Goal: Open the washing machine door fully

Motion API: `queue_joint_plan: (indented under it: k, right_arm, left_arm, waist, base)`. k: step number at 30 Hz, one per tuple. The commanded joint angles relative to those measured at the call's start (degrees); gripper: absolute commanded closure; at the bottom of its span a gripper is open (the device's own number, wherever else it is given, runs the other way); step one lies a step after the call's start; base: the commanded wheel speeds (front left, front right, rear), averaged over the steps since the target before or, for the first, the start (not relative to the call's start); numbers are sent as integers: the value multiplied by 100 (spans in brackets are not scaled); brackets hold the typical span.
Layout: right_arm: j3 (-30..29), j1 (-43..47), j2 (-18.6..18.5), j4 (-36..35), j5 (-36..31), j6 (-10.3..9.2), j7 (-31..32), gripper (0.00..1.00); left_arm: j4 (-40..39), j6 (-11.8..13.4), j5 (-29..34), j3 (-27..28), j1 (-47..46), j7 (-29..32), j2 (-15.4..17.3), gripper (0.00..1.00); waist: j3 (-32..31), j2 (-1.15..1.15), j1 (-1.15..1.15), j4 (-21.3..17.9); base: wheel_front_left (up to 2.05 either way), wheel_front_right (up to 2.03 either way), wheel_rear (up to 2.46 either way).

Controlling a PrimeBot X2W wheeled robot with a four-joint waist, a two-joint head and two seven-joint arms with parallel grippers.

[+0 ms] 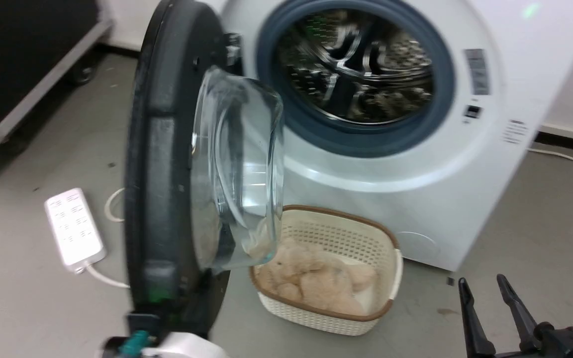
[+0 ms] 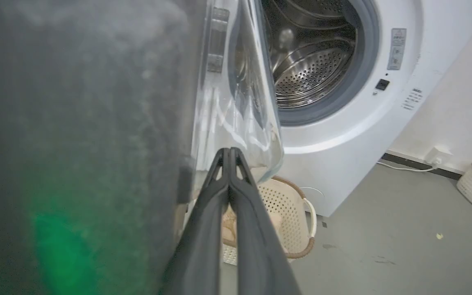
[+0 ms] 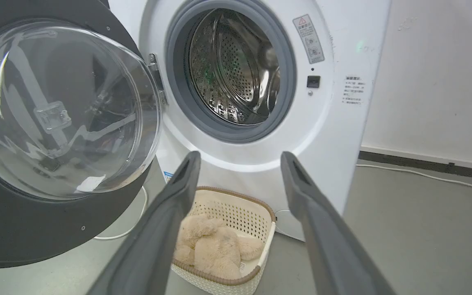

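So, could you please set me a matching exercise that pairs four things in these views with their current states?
Things:
1. washing machine door
2. basket
3. left gripper
4. right gripper

States:
A. fingers apart
B. swung open
C. holds a beige plush toy
D. fingers pressed together

Pairs: 1-B, 2-C, 3-D, 4-A.

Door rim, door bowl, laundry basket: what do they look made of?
The washing machine door rim: likely black plastic, smooth with a slight sheen. Its bowl: clear, probably glass, with sharp reflections. The basket: cream perforated plastic by the look, with a brown woven-look rim.
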Motion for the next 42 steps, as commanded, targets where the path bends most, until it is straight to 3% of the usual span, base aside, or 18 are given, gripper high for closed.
queue_joint_plan:
  k: [1, 5, 6, 12, 23, 34, 38, 42]
  right_arm:
    - [16, 3, 21, 3, 31, 5, -26, 0]
    - [83, -58, 21, -2, -10, 5, -26, 0]
    - [116, -156, 21, -42, -110, 5, -26, 0]
    - [122, -374, 21, -191, -324, 5, 83, 0]
    - [-8, -668, 21, -466, -573, 5, 275, 0]
    - [-139, -665, 14, -480, -578, 5, 289, 0]
    - [-187, -617, 15, -425, -557, 5, 231, 0]
    - [-256, -540, 17, -360, -539, 5, 153, 0]
  left_arm:
    - [-30, 46, -41, 129, -17, 8, 100, 100]
    - [-125, 147, -145, 524, -97, 63, 404, 100]
    - [-188, 201, -246, 919, -272, 157, 751, 100]
    - [-52, 340, -455, 1587, -610, 406, 1294, 100]
    - [1270, -132, -946, 2463, -1510, 102, 2189, 100]
    - [2112, -354, -767, 2346, -1882, -328, 2408, 100]
    - [2008, -340, -613, 2280, -1792, -511, 2317, 100]
    - [1421, -383, -595, 2241, -1608, -592, 2010, 100]
  waist:
    - [37, 0, 0, 240]
    - [202, 0, 0, 415]
    - [461, 0, 0, 487]
    - [987, 0, 0, 453]
    - [1544, 0, 0, 177]
    - [1396, 0, 0, 75]
    - [1137, 0, 0, 80]
    - [771, 0, 0, 51]
  base:
    - [0, 0, 0]
    - [0, 0, 0]
    - [0, 0, 0]
    - [0, 0, 0]
    - [0, 0, 0]
    - [0, 0, 0]
    - [0, 0, 0]
    - [0, 0, 0]
